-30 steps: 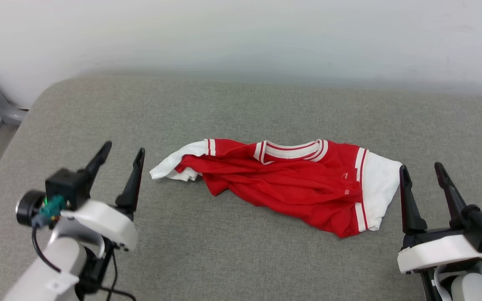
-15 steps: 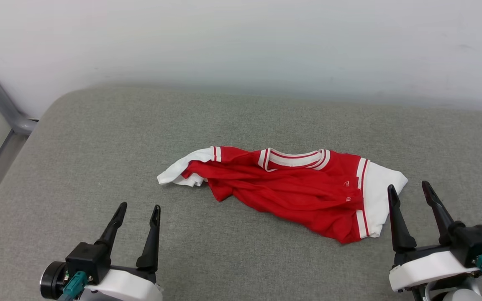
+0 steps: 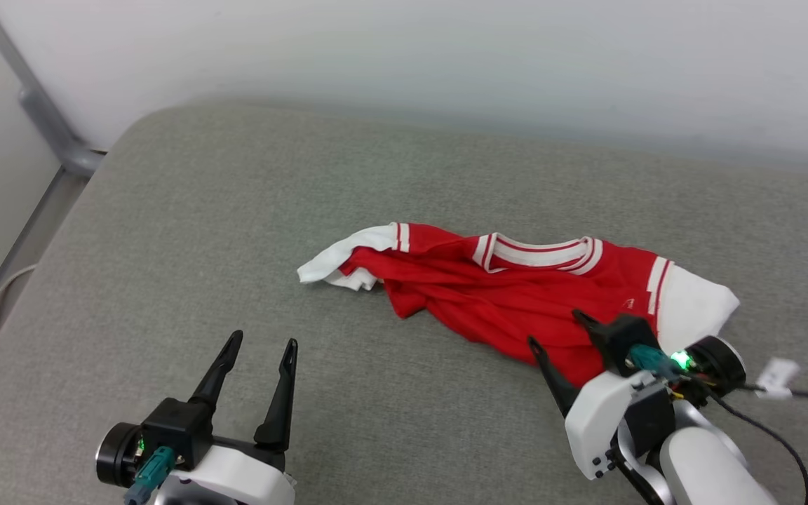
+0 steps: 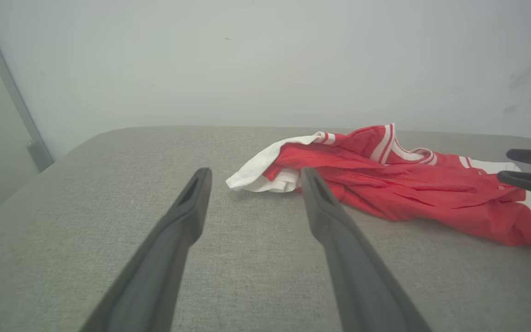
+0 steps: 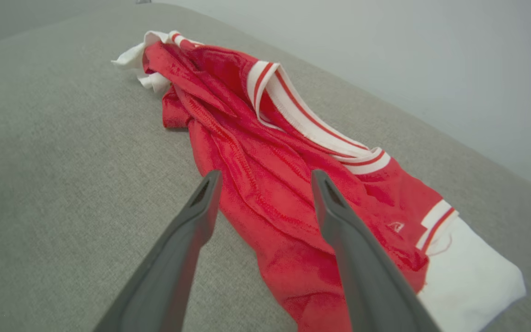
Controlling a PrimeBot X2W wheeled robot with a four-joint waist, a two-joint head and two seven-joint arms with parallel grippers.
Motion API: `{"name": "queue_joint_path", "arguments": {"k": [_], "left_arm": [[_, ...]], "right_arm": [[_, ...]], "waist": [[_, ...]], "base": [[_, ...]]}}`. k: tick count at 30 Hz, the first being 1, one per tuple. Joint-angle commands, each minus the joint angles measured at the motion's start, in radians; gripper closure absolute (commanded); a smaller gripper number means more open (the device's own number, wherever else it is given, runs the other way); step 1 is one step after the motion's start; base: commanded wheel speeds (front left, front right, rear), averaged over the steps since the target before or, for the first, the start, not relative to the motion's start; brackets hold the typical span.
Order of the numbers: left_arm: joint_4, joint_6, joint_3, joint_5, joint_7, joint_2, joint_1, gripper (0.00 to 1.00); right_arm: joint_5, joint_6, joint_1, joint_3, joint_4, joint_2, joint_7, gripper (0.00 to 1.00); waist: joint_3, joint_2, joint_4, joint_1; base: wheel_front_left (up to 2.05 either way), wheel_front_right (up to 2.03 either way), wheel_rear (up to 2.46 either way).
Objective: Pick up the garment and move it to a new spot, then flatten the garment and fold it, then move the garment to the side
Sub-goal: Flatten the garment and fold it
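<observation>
The garment (image 3: pixel 502 294) is a red shirt with white sleeves and a striped collar. It lies crumpled on the grey cushioned surface (image 3: pixel 236 224), collar toward the wall. My left gripper (image 3: pixel 264 341) stands open on the near left, well short of the left white sleeve (image 3: pixel 337 256). In the left wrist view my left gripper (image 4: pixel 255 171) points at that sleeve (image 4: pixel 265 170) with nothing between its fingers. My right gripper (image 3: pixel 555 327) is open and hovers over the garment's near red edge. In the right wrist view my right gripper (image 5: pixel 266 175) straddles red folds of the garment (image 5: pixel 256 133).
A white wall (image 3: pixel 446 63) runs behind the surface. A grey metal bar (image 3: pixel 39 105) slants down the far left past the rounded corner. A black cable (image 3: pixel 783 421) trails from my right wrist. The other arm's fingers (image 4: pixel 530 168) show at the left wrist view's right edge.
The head camera has shifted. My right gripper has swung in from beside the right sleeve to over the garment's near edge. My left gripper drew back toward me. The garment has not moved.
</observation>
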State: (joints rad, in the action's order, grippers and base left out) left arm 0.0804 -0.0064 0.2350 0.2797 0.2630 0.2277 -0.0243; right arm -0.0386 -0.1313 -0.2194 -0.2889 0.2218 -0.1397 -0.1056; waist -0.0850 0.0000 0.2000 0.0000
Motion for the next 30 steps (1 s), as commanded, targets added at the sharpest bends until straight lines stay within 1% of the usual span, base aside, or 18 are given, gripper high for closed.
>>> {"name": "queue_joint_path", "arguments": {"k": [1, 3, 5, 10, 14, 18, 19, 20, 21, 22, 23, 27, 30], "left_arm": [[0.010, -0.010, -0.008, -0.011, 0.003, -0.012, -0.013, 0.00], [0.018, -0.021, -0.013, -0.022, 0.003, -0.028, -0.018, 0.00], [0.026, -0.035, -0.017, -0.032, 0.003, -0.043, -0.024, 0.00], [0.045, -0.062, -0.033, -0.054, 0.003, -0.073, -0.037, 0.00], [0.056, -0.079, -0.049, -0.068, 0.003, -0.090, -0.045, 0.00], [0.063, -0.089, -0.069, -0.077, 0.003, -0.099, -0.042, 0.00], [0.065, -0.092, -0.073, -0.080, 0.003, -0.101, -0.041, 0.00], [0.067, -0.096, -0.076, -0.084, 0.003, -0.103, -0.040, 0.00], [0.069, -0.098, -0.080, -0.086, 0.003, -0.105, -0.039, 0.00], [0.069, -0.098, -0.080, -0.086, 0.003, -0.105, -0.039, 0.00], [0.071, -0.098, -0.084, -0.087, 0.003, -0.108, -0.037, 0.00], [0.078, -0.106, -0.097, -0.098, 0.003, -0.115, -0.027, 0.00], [0.086, -0.111, -0.103, -0.107, 0.003, -0.118, -0.012, 0.00]], "right_arm": [[-0.025, 0.001, -0.041, -0.036, 0.020, -0.028, -0.064, 0.00], [-0.063, 0.001, -0.081, -0.101, 0.051, -0.058, -0.160, 0.00], [-0.103, 0.001, -0.129, -0.142, 0.075, -0.081, -0.231, 0.00], [-0.168, 0.001, -0.203, -0.184, 0.154, -0.123, -0.367, 0.00], [-0.194, 0.001, -0.236, -0.227, 0.215, -0.157, -0.431, 0.00], [-0.200, 0.001, -0.241, -0.266, 0.266, -0.188, -0.428, 0.00], [-0.204, 0.001, -0.240, -0.275, 0.277, -0.194, -0.423, 0.07], [-0.213, 0.001, -0.239, -0.280, 0.288, -0.197, -0.417, 0.59], [-0.219, 0.001, -0.239, -0.287, 0.296, -0.200, -0.410, 0.96], [-0.219, 0.001, -0.239, -0.287, 0.296, -0.200, -0.410, 0.96], [-0.226, 0.001, -0.238, -0.296, 0.301, -0.204, -0.404, 1.00], [-0.265, 0.001, -0.232, -0.324, 0.302, -0.213, -0.383, 1.00], [-0.324, 0.001, -0.204, -0.341, 0.266, -0.237, -0.382, 1.00]], "waist": [[-0.017, 0.0000, 0.024, 0.0000], [-0.024, 0.0000, 0.041, 0.0000], [-0.033, 0.0000, 0.059, 0.0000], [-0.048, 0.0000, 0.105, 0.0000], [-0.056, 0.0000, 0.131, 0.0000], [-0.059, 0.0000, 0.139, 0.0000], [-0.058, 0.0000, 0.139, 0.0000], [-0.057, 0.0000, 0.138, 0.0000], [-0.055, 0.0000, 0.136, 0.0000], [-0.055, 0.0000, 0.136, 0.0000], [-0.051, 0.0000, 0.133, 0.0000], [-0.032, 0.0000, 0.112, 0.0000], [-0.001, 0.0000, 0.087, 0.0000]], "base": [[0.00, 0.00, 0.00], [0.00, 0.00, 0.00], [0.00, 0.00, 0.00], [0.00, 0.00, 0.00], [0.00, 0.00, 0.00], [0.00, 0.00, 0.00], [0.00, 0.00, 0.00], [0.00, 0.00, 0.00], [0.00, 0.00, 0.00], [0.00, 0.00, 0.00], [0.00, 0.00, 0.00], [0.00, 0.00, 0.00], [0.00, 0.00, 0.00]]}}
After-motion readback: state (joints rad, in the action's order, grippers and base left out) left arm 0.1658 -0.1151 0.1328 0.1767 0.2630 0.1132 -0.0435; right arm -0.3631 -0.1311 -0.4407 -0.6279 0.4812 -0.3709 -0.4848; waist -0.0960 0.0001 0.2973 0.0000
